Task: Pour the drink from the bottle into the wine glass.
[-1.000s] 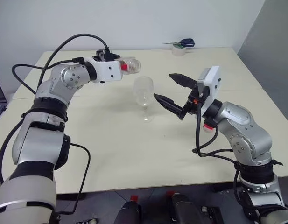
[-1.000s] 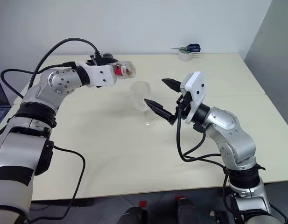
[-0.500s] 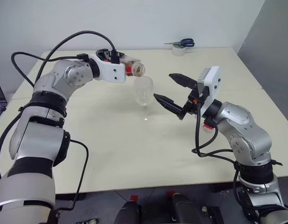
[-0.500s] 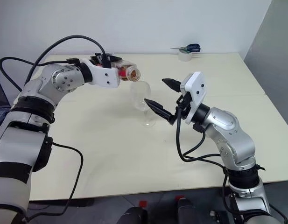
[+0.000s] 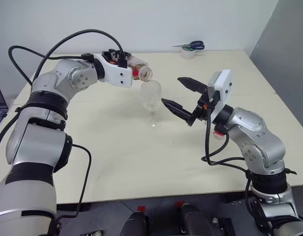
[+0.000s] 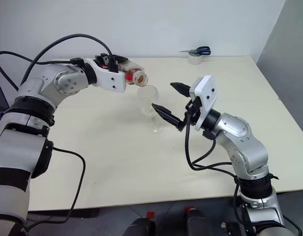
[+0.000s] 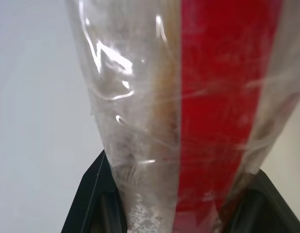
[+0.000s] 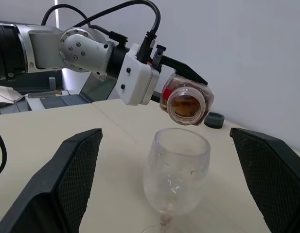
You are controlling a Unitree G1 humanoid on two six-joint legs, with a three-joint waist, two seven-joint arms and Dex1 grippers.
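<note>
Bottle (image 6: 135, 76) tipped lower over wine glass (image 6: 150, 101)

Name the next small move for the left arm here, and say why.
Probably roll the left end effector a little further, tipping the bottle mouth-down. The bottle lies near level, its open mouth just above the wine glass rim, the drink is inside it, and the glass looks empty. The right end effector stands open beside the glass, not touching it.

Cream table (image 5: 117, 162), white wall (image 5: 141, 22) behind, grey wall (image 5: 289, 44) at right.
</note>
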